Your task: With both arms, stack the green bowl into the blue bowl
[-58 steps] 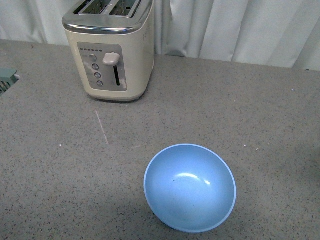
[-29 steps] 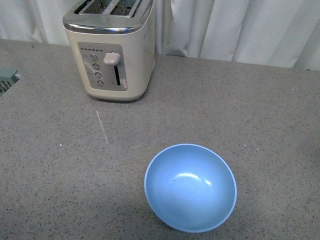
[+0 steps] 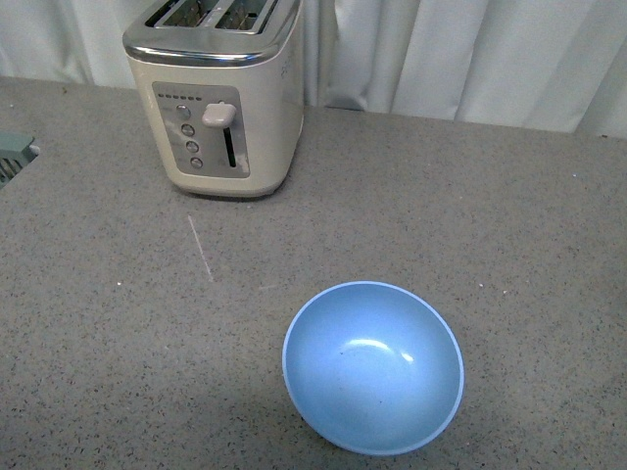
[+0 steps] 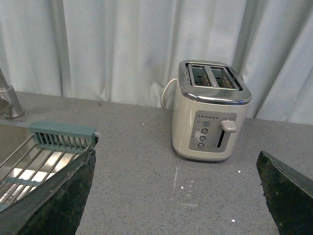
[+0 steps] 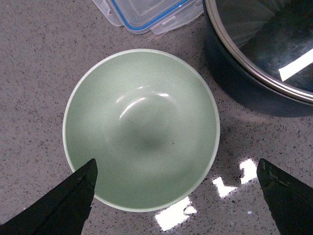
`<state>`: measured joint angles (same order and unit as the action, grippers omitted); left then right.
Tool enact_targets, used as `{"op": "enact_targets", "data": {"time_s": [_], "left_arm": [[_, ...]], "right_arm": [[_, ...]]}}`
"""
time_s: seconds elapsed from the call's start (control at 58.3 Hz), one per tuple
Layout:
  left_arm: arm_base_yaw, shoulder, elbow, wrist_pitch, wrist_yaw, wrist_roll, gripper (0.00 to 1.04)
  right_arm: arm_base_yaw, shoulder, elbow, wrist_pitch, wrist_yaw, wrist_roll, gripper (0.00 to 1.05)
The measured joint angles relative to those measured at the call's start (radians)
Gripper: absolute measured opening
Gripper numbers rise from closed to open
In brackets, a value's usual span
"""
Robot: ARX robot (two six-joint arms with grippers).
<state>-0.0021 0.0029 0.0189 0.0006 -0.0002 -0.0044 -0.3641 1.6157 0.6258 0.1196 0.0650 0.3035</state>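
your right gripper [image 5: 176, 165] stands wide open and holds nothing. its two fingers [image 5: 66, 203] are spread less far than the green bowl [image 5: 141, 129] is wide. the green bowl sits upright on the speckled grey counter [image 5: 34, 58], under the gap between those fingers, nearer one finger than the other. that nearer finger overlaps the bowl's rim in the right wrist view; you cannot tell from it whether they touch. beyond the bowl, away from the fingertips, lie a clear plastic box with a blue seal [image 5: 146, 12] and a dark pot with a glass lid [image 5: 264, 44], the pot just beside the bowl.

your left gripper [image 4: 176, 152] is also spread wide, with nothing between its fingers [image 4: 58, 200]. ahead of the gap stands a cream toaster [image 4: 211, 115] before a white curtain [image 4: 117, 49]. outside one finger is a sink rack [image 4: 61, 137].

the blue bowl [image 3: 372, 367] sits upright and empty on the counter in the front view, well apart from the toaster. neither arm shows there.
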Motion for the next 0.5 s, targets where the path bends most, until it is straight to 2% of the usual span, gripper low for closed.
{"op": "enact_targets", "data": {"time_s": [0.497], "left_arm": [[0.0,0.0,0.0,0.0,0.0,0.0,0.98]], "right_arm": [[0.034,0.142,0.051,0.042,0.085,-0.019,0.96]]}}
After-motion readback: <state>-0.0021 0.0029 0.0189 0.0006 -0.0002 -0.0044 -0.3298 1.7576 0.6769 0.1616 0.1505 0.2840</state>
